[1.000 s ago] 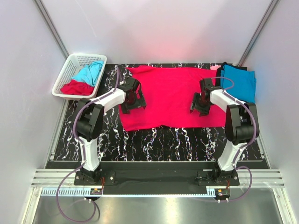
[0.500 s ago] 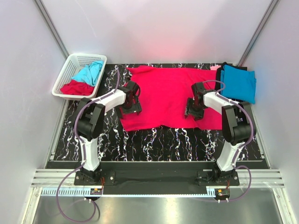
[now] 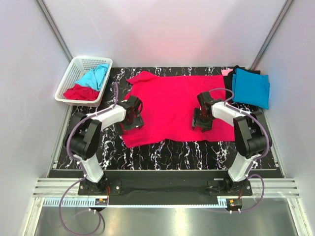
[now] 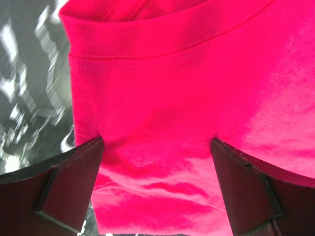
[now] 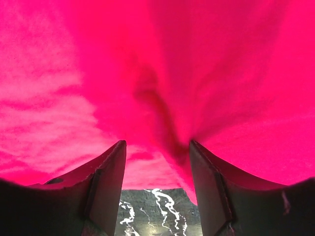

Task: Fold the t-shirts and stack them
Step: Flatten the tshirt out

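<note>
A crimson red t-shirt lies spread flat on the black marbled table. My left gripper presses down on the shirt's left edge. In the left wrist view that gripper is open, its fingers wide apart with flat red cloth under them. My right gripper rests on the shirt's right part. In the right wrist view this gripper is open too, and a raised crease of red cloth runs between its fingers. Nothing is pinched.
A white lattice basket at the back left holds a turquoise shirt and a red one. At the back right a folded turquoise shirt tops a stack with black and pale pink cloth beneath. Grey walls enclose the table.
Both grippers slid toward the near edge and a little left. The red shirt came along with them. Its left sleeve now shows at the back left.
</note>
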### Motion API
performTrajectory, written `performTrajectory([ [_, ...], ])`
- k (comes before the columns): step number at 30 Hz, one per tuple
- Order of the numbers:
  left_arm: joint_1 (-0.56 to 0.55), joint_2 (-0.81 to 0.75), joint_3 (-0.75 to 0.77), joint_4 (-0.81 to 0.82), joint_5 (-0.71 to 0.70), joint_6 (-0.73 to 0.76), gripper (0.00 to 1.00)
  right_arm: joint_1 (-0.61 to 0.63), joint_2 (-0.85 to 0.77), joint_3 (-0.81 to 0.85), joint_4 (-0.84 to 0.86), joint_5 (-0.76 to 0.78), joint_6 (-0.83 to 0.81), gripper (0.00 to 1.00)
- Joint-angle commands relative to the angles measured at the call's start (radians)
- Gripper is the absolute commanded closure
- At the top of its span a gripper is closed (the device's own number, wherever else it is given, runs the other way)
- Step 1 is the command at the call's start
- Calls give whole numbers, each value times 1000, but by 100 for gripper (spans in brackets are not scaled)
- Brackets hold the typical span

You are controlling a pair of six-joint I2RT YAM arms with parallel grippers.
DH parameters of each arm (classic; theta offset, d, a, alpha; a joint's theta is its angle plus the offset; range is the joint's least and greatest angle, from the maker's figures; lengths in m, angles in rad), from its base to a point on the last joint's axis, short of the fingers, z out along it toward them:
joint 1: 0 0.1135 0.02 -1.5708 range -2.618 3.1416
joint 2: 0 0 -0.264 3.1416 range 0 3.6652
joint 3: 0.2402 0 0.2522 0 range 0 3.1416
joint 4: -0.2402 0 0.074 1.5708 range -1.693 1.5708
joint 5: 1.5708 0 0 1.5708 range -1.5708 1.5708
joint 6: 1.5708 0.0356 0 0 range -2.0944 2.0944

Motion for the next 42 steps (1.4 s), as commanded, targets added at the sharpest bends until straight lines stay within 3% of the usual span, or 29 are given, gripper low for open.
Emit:
performTrajectory([
  [1, 8, -41, -120, -188, -87, -89, 1, 27, -18, -69, -31, 4, 36, 39],
  [7, 11, -144, -168, -248, -124, -156, 1, 100, -75, -109, -25, 5, 82, 39],
  [16, 120, -148, -42, -352, -216, -113, 1, 246, -66, -96, -20, 4, 165, 41],
  [24, 143, -262, -35, -404, -219, -98, 1, 291, -239, -49, -124, 151, 282, 43],
  [29, 143, -374, 40, -343, -121, 26, 1, 291, -322, 94, -205, 243, 204, 38],
  [35, 146, -379, 122, -224, 91, 190, 1, 263, -216, 304, -288, 297, 89, 32],
  [39, 149, -339, 151, -119, 226, 246, 1, 60, -135, 361, -241, 137, 13, 32],
  [42, 163, -215, 195, -76, 278, 250, 1, -5, -19, 422, -236, 33, -65, 32],
])
